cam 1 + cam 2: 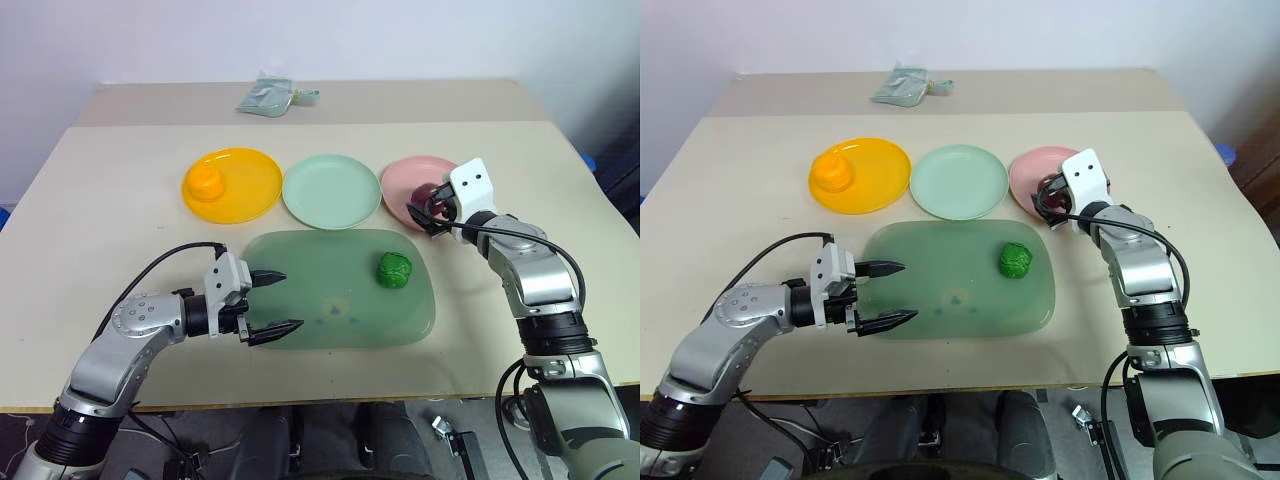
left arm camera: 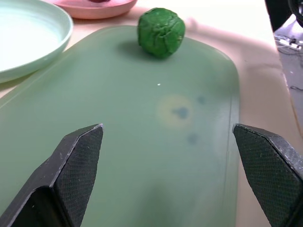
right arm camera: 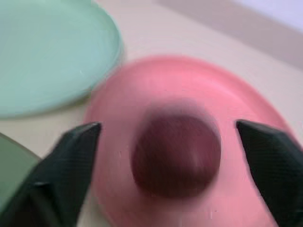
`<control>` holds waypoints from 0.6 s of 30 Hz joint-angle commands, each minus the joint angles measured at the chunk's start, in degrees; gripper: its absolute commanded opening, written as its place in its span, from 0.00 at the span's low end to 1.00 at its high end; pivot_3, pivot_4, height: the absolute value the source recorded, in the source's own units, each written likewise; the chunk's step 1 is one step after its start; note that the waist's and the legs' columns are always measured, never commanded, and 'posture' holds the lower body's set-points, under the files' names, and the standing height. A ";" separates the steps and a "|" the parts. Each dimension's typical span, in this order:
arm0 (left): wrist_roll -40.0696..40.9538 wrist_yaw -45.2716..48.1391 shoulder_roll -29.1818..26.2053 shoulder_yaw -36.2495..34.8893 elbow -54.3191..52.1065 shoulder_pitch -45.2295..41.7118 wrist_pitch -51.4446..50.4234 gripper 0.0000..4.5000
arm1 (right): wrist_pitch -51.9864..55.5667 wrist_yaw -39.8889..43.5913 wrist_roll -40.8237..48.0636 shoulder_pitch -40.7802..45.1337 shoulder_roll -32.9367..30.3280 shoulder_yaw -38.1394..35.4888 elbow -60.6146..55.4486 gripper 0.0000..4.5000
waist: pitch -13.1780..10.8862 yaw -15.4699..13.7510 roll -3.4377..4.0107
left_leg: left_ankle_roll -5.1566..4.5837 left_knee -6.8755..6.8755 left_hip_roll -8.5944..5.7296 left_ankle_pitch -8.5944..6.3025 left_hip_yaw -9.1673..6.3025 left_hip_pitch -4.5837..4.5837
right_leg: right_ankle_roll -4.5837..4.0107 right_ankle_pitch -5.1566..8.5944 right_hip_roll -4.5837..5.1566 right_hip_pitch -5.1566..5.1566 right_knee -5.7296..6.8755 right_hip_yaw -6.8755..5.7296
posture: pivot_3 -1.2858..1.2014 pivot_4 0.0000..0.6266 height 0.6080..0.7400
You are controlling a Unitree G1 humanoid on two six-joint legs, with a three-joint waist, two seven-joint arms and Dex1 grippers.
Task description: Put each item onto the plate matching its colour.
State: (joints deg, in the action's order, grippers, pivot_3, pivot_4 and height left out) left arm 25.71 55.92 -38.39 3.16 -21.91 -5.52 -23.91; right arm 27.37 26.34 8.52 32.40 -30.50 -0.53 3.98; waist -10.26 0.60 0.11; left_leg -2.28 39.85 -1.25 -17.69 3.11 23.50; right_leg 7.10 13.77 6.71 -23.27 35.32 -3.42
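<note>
The orange lump [image 1: 207, 185] sits on the yellow-orange plate [image 1: 252, 178] at the back left. In the middle, the mint green plate [image 1: 331, 191] holds nothing. The maroon lump [image 3: 176, 153] rests on the pink plate [image 1: 404, 174]. My right gripper [image 1: 425, 212] hovers just in front of it, open, a finger on either side and neither touching it. The dark green bumpy lump [image 1: 395, 270] lies on the translucent green tray [image 1: 330, 320], toward its right end. My left gripper [image 1: 275, 300] is open over the tray's left end, pointing at that lump from well short of it.
A crumpled pale green bag [image 1: 266, 95] lies at the back of the beige table [image 1: 120, 240]. A black cable [image 1: 160, 262] loops over my left arm. The table's right edge runs close beside my right arm.
</note>
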 commanded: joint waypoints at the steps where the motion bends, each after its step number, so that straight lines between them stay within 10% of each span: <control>1: 0.38 -0.31 -0.28 -0.60 -2.49 -0.26 0.55 1.00 | -3.66 9.37 6.73 -2.88 -2.52 -3.35 -9.25 0.99 | 0.00 -0.18 0.00 | 0.00 0.00 0.00 0.00 -0.02 0.00 | 0.00 0.00 0.00 0.02 -0.01 0.00 | 0.52 0.24 1.00; 5: 0.33 -0.10 -0.60 -0.49 -2.53 -0.27 0.49 1.00 | 0.58 24.44 15.19 -15.48 -10.74 -3.15 -19.88 0.99 | 0.01 -1.41 -0.01 | -0.14 0.06 -0.01 -0.09 -0.08 -0.01 | 0.01 0.00 0.03 0.16 -0.12 -0.02 | 0.52 0.24 1.00; 11: -0.01 0.10 -0.51 -0.01 -1.79 -1.36 0.73 1.00 | 2.48 25.13 13.08 -19.96 -12.27 0.95 -20.75 0.99 | 0.02 -1.01 0.01 | -0.19 0.19 -0.01 -0.11 -0.02 -0.10 | 0.01 -0.02 0.09 0.19 -0.03 0.06 | 0.52 0.24 1.00; 16: -0.55 -1.27 -0.03 -0.94 -1.15 -1.59 1.25 1.00 | 0.78 20.65 11.45 -15.64 -7.97 1.77 -19.95 0.49 | 0.04 -1.16 0.04 | -0.13 0.16 0.00 -0.09 -0.01 -0.07 | 0.00 -0.01 0.09 0.10 -0.01 0.07 | 0.52 0.24 1.00; 18: -1.16 -4.07 0.86 -2.95 -0.35 -1.27 2.08 1.00 | -0.42 17.66 10.11 -11.91 -4.43 2.66 -18.93 0.49 | 0.04 -1.16 0.04 | -0.12 0.17 0.00 -0.08 -0.01 -0.06 | 0.00 -0.01 0.09 0.10 -0.01 0.06 | 0.52 0.24 1.00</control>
State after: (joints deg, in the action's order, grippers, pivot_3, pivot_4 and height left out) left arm 25.06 53.83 -37.95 2.77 -22.10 -6.67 -23.20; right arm 29.09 46.24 19.13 17.89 -36.26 2.13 -14.16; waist -10.23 -0.56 0.15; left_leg -2.38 40.01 -1.25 -17.76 3.10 23.43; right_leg 7.10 13.76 6.80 -23.18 35.31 -3.36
